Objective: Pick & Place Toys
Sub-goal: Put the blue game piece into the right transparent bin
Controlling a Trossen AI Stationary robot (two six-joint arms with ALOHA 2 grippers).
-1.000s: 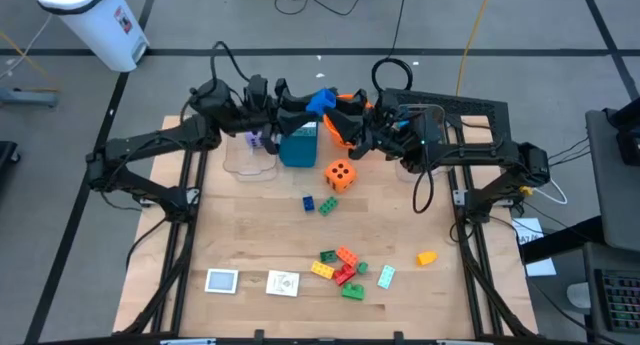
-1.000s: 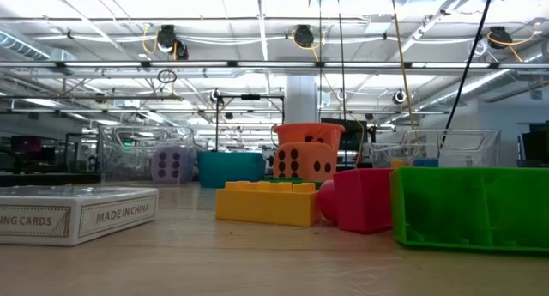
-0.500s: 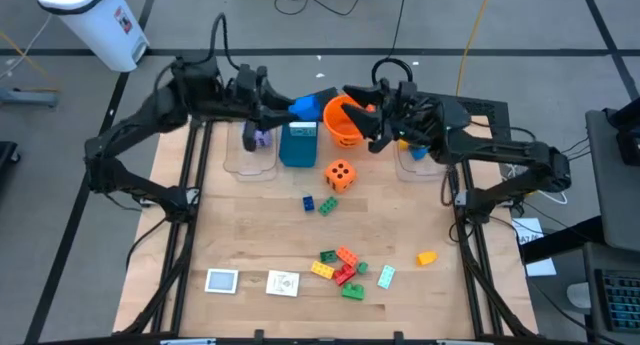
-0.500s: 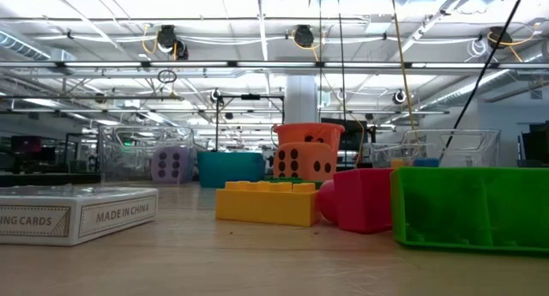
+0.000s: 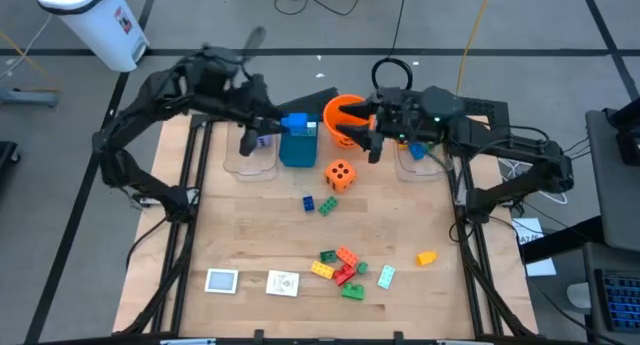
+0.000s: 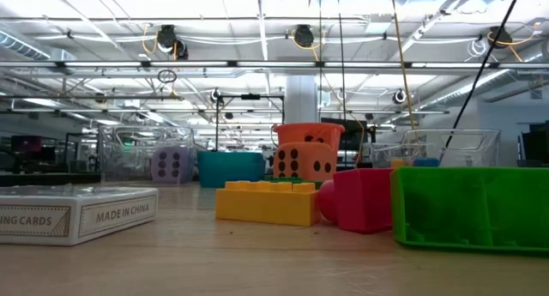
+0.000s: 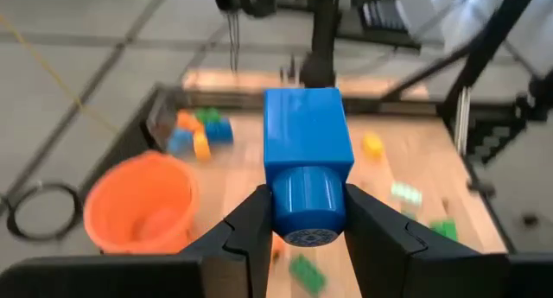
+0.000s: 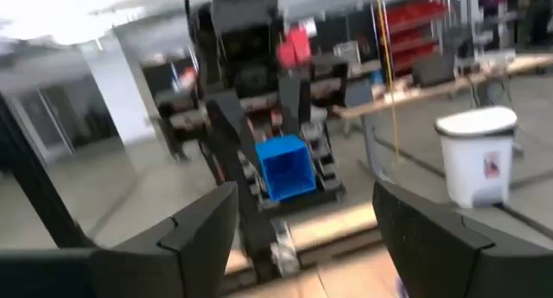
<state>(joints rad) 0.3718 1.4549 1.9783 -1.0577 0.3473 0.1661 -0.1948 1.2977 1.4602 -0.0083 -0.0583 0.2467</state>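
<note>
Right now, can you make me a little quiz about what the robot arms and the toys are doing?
1. True or false: the left gripper is shut on a blue brick.
2. Which die sits out on the bare table in the high view? A) the orange die B) a purple die C) a green die
3. Fill in: the right gripper is empty, with its jaws ____.

Key: 1 true. 2 A. 3 open.
</note>
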